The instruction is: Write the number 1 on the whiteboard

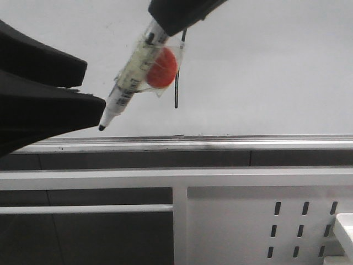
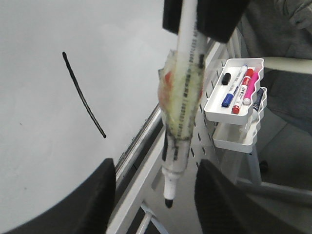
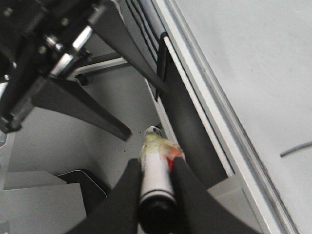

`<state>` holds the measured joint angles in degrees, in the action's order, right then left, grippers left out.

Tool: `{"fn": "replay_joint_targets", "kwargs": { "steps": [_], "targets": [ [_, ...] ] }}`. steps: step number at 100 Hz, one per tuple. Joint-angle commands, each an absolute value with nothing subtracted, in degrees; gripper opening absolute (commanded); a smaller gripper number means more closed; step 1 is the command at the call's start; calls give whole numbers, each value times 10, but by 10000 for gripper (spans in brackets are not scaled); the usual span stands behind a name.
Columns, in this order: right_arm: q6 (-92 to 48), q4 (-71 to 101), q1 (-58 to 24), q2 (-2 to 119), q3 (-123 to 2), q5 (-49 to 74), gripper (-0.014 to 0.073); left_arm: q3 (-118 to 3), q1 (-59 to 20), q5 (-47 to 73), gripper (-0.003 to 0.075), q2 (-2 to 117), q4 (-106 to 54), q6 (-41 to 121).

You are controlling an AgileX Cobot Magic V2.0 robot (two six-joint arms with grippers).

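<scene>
- Whiteboard [image 1: 265, 66] fills the far upper part of the front view, glossy and pale grey-white, with its silver lower rail [image 1: 220, 144] running left to right below it and smudged dark in places.
- Front view: the number 1 [image 1: 176, 83] is a thin black near-vertical stroke on the board, its middle part hidden behind the red ball.
- Front view: the right gripper [image 1: 176, 15] comes in from the top and is clamped on the upper end of a white marker pen [image 1: 128, 83], which slants down to the left with its black tip just above the rail, left of the stroke.
- Front view: a red ball [image 1: 162, 67] is bound to the pen's barrel under clear tape.
- Front view: the left gripper [image 1: 95, 88] enters from the left edge, its two dark fingers spread wide with nothing between them, their ends just beside the pen tip.
- Front view: a white perforated metal panel [image 1: 298, 221] sits below the rail at the right.
- Left wrist view: the stroke [image 2: 83, 95] shows whole, slightly curved, on the board [image 2: 39, 146]; the pen [image 2: 183, 102] hangs tip-down from the other gripper between the two wide-apart left fingers [image 2: 92, 200], touching neither.
- Left wrist view: a white tray [image 2: 214, 105] on the perforated panel holds several coloured markers [image 2: 239, 90].
- Right wrist view: the right fingers [image 3: 126, 195] are pressed against both sides of the pen barrel [image 3: 157, 175]; the left gripper's open fingers [image 3: 78, 102] lie beyond, and one end of the stroke [image 3: 295, 148] shows on the board [image 3: 253, 58].
</scene>
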<state>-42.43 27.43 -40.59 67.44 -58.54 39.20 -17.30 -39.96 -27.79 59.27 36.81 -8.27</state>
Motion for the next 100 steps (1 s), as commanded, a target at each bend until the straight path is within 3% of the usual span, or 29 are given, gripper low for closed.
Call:
{"fn": "replay_joint_targets", "kwargs": {
  "steps": [1,31,38,48,92,100],
  "targets": [
    [-430,280,-417,674,-613,355,-69,-191,-400,-314,347,598,356,-84],
    [-430,279,-425,694,-623,346,-69,-191,-400,-326,327,604,355,-84],
    [-430,279,-425,694,-623,346,-69,-191,-400,-327,235,604,355,-84],
    [-430,279,-425,694,-623,346,-69,-191,-400,-327,-19,604,355,-84],
    [-430,305,-428,694,-623,344,-66,-191,-400,-327,-20,604,341,-84],
    [-430,306,-428,694,-625,350,4,-191,-400,-327,-20,604,331,-84]
  ]
}}
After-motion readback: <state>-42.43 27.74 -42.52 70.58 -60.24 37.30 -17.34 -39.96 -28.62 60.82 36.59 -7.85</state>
